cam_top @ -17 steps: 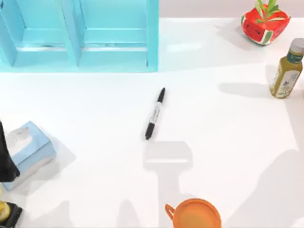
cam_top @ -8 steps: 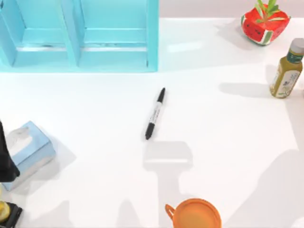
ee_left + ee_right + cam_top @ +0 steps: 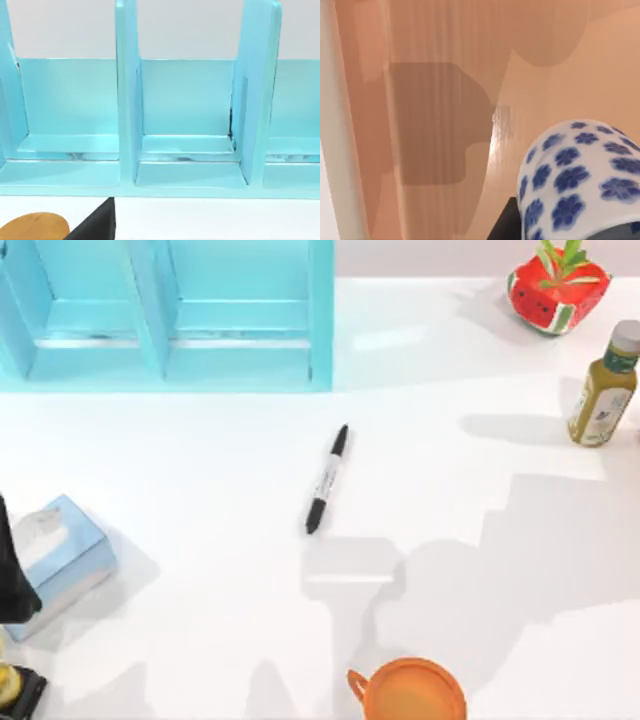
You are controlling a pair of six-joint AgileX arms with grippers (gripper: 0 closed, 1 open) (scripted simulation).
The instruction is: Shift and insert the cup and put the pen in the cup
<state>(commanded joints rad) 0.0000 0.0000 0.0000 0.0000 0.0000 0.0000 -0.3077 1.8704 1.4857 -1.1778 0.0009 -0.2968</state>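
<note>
The slim black marker pen (image 3: 327, 480) is lying mid-surface, pointing toward one o'clock; the small blue-flowered white cup (image 3: 580, 180) is showing close to the right wrist camera, tool state untellable.

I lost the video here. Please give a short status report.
Left arm parked at the table's left edge. Blue-patterned cup close under the right wrist camera. Pen lying flat mid-table, untouched. Orange cup at near edge.

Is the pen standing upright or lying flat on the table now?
Lying flat. In the top view the pen shows its full length on the white table, tilted diagonally, with no gripper touching it.
</note>
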